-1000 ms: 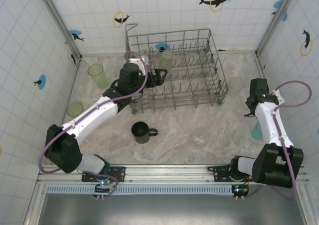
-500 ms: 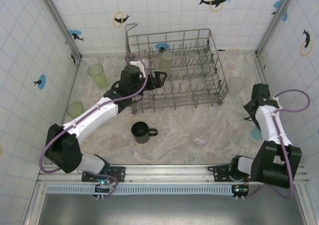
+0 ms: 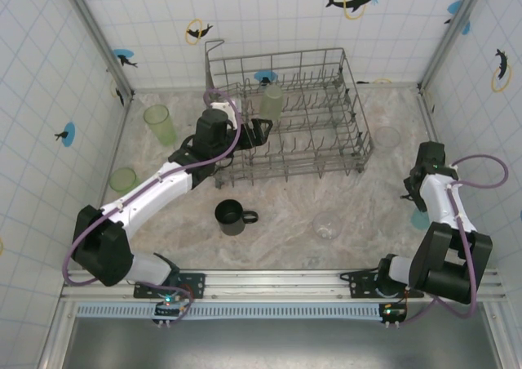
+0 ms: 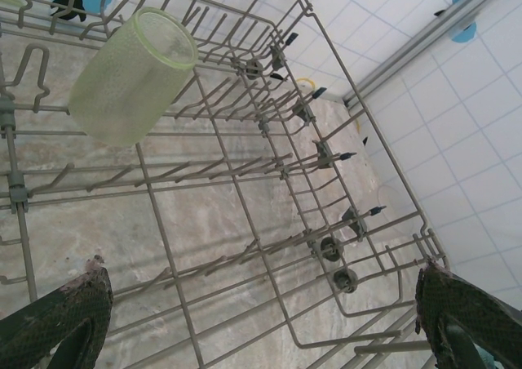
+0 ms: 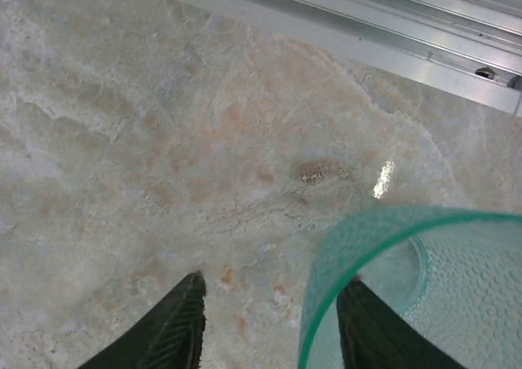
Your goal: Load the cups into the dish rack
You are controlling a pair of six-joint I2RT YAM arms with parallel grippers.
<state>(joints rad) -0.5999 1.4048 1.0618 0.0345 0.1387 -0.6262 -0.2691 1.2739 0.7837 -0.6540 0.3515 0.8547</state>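
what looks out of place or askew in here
Nothing looks spilled or broken. The green tumbler in the dish rack sits among the tines with its closed base showing, turned mouth down.

No legible text, no labels, no numbers on anything

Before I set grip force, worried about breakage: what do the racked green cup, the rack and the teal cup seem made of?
Green cup: probably plastic, translucent with a dimpled, frosted wall; glass not excluded. Dish rack: grey metal wire, likely coated, since the thin rods look smooth and matte. Teal cup: likely the same plastic, translucent, pebbled wall, thin rim.
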